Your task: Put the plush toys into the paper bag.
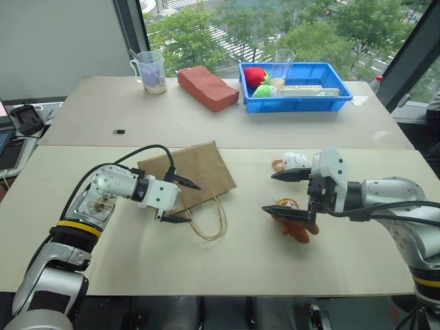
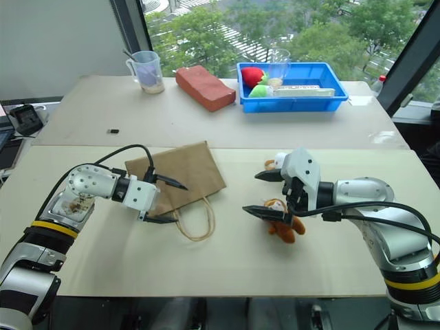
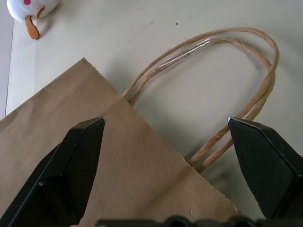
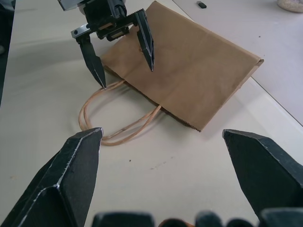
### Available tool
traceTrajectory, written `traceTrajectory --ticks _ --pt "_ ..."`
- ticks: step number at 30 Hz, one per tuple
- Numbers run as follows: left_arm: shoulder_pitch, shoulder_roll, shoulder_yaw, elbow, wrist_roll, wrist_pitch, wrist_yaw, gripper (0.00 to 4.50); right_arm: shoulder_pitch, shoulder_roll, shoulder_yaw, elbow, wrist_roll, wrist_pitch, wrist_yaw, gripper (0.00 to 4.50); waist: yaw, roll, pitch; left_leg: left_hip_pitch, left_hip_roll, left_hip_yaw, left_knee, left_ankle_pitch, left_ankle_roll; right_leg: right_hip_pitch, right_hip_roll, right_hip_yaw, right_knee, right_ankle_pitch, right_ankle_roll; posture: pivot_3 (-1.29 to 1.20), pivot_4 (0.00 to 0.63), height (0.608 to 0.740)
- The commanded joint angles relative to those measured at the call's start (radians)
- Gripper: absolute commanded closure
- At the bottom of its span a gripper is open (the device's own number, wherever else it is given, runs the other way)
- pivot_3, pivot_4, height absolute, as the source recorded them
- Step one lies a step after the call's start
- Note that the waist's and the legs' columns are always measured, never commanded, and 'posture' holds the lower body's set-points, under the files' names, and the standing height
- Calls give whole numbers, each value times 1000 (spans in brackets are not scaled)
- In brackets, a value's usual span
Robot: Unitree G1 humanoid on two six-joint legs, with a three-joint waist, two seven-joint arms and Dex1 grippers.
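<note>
The flat brown kraft paper bag (image 1: 192, 175) lies on its side on the near pale wooden table (image 1: 227, 265), its serrated mouth edge toward the robot and its two thin twisted cord handles (image 1: 210, 223) looped out on the tabletop. The left gripper (image 1: 180, 201) hangs over that mouth edge with its black pointed fingers spread wide, one above the paper, one out by the handles, holding nothing. There is a broad stretch of bare table between the bag and the toys, and more along the near edge.

To the right, the right gripper (image 1: 283, 191) is likewise spread wide and empty. Just behind its upper finger sits the white rounded plush toy (image 1: 294, 160); under its lower finger lies the fuzzy brown monkey plush toy (image 1: 295, 225), and I cannot tell whether the finger touches it. Both toys lie outside the bag, well apart from it.

On the far table stand a clear plastic measuring jug (image 1: 150, 71), a reddish brick-shaped block (image 1: 207, 87) and a blue plastic bin (image 1: 297, 86) with a red soft item and a light green one inside, beside a clear cup. A small black object (image 1: 119, 130) lies near the seam between the tables.

The left wrist view brings out the zigzag cut of the bag's mouth and the twist of the cords; the right wrist view looks across at the left gripper poised over the bag.
</note>
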Motion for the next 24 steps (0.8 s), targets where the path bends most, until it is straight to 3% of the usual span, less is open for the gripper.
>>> traceTrajectory --ticks 1,24 --pt "-21 16 22 -6 -3 -28 -7 83 -17 -17 -22 -11 -2 -23 8 0 0 0 0 0 0 0 0 0 0 0 0 0 0 0 0 0 150 740" --pt "16 -64 -43 -101 27 -13 12 83 -76 -14 -20 -31 34 27 -10 0 0 0 0 0 0 0 0 0 0 0 0 0 0 0 0 0 150 740"
